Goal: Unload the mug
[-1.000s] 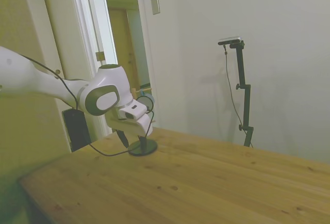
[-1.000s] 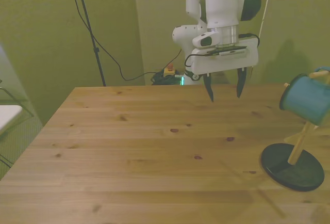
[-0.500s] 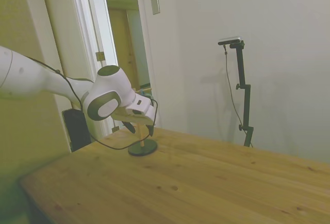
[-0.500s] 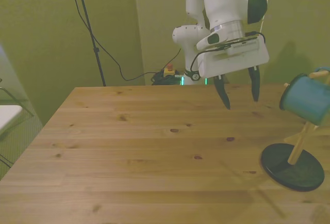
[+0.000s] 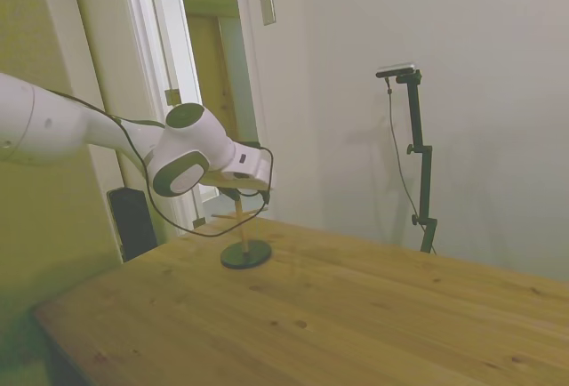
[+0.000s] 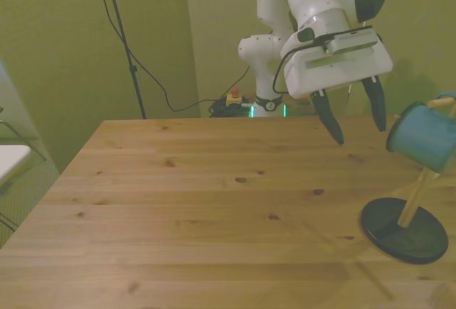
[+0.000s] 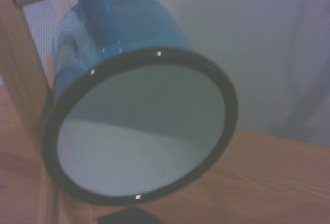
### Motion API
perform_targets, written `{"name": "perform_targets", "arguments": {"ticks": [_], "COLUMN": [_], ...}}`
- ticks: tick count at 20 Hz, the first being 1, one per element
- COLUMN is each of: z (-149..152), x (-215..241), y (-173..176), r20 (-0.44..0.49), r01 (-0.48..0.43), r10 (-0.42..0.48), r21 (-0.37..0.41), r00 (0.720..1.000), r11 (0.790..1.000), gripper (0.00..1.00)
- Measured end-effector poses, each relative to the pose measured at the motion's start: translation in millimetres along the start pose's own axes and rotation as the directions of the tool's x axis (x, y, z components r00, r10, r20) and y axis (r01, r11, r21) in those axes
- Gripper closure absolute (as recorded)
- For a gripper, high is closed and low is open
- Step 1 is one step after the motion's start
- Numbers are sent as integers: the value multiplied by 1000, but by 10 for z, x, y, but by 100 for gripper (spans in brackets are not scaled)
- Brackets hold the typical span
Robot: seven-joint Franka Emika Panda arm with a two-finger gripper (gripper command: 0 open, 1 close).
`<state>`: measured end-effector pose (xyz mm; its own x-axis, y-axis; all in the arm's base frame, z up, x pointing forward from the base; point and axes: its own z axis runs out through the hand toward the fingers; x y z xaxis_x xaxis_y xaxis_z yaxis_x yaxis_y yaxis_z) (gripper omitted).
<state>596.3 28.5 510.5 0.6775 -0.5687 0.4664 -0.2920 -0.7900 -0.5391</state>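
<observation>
Since a sec ago I've swung the gripper (image 6: 354, 122) toward the front view's right and tilted it; it now sits just beside the mug (image 6: 422, 137), not touching. Jaws are apart, nothing between them. Mug hangs by its handle on the peg stand (image 6: 405, 229), tilted, mouth facing the wrist cam (image 7: 139, 131), well above the surface (image 6: 199, 209). To do this well, I reckon: line up w/ the rim, close over the wall, then lift along the peg, not sideways, or the stand tips.
</observation>
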Motion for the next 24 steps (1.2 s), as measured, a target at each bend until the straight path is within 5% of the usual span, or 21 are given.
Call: {"name": "perform_targets", "arguments": {"ticks": [24], "z": [197], "x": [365], "y": [-394], "r20": [-129], "r01": [45], "r10": [-36], "r21": [67], "r00": [991], "r11": [997], "gripper": [0]}}
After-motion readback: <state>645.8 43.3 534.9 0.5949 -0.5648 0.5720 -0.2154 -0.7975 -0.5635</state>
